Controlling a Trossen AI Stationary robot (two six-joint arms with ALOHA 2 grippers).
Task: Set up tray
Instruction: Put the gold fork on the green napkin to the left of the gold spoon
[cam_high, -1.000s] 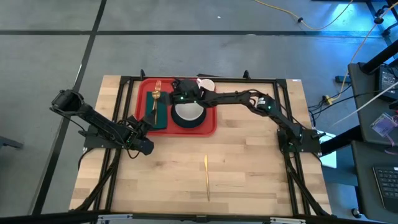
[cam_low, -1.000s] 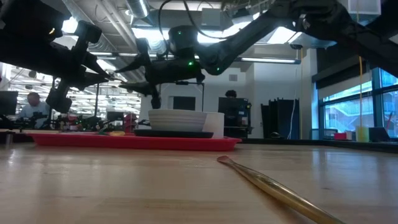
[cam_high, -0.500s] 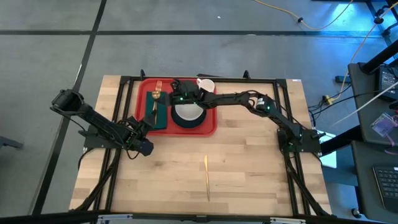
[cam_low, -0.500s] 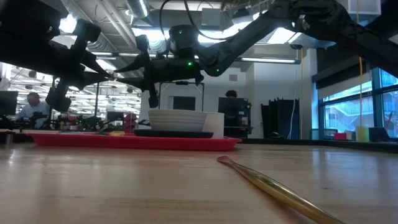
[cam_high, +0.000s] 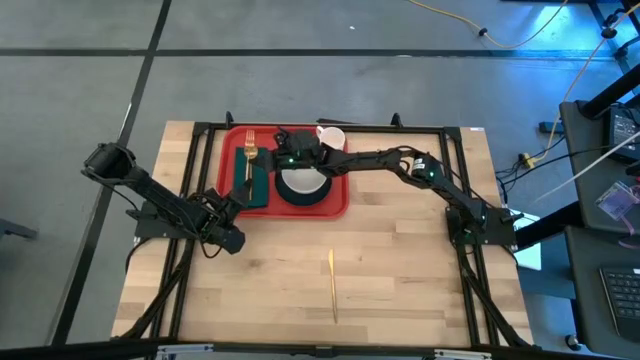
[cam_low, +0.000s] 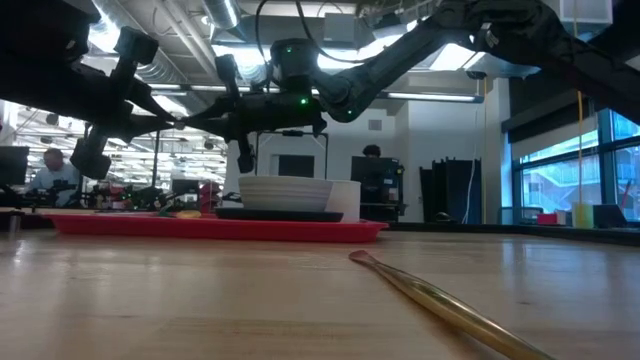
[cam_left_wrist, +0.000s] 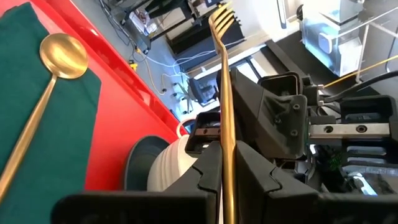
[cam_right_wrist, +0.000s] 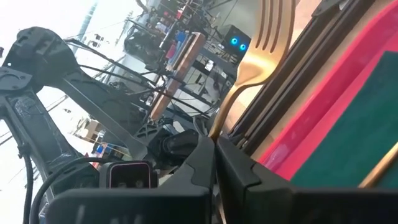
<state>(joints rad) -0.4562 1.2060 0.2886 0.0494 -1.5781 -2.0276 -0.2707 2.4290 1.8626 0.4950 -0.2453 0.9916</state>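
The tray (cam_high: 233, 150) lies long axis left-right.

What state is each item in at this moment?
Fork: gripped by both the left gripper and the right gripper.
Spoon: lying flat on the napkin.
Napkin: spread flat in the tray.
Bowl: upright on the plate, in the tray.
Cup: upright beside the bowl.
Gold utensil: lying loose on the table, outside the tray.

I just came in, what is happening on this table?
The left gripper and the right gripper are both closed on a gold fork above the red tray, which looks like a handover. On the tray lie a green napkin with a gold spoon, and a white bowl on a dark plate.
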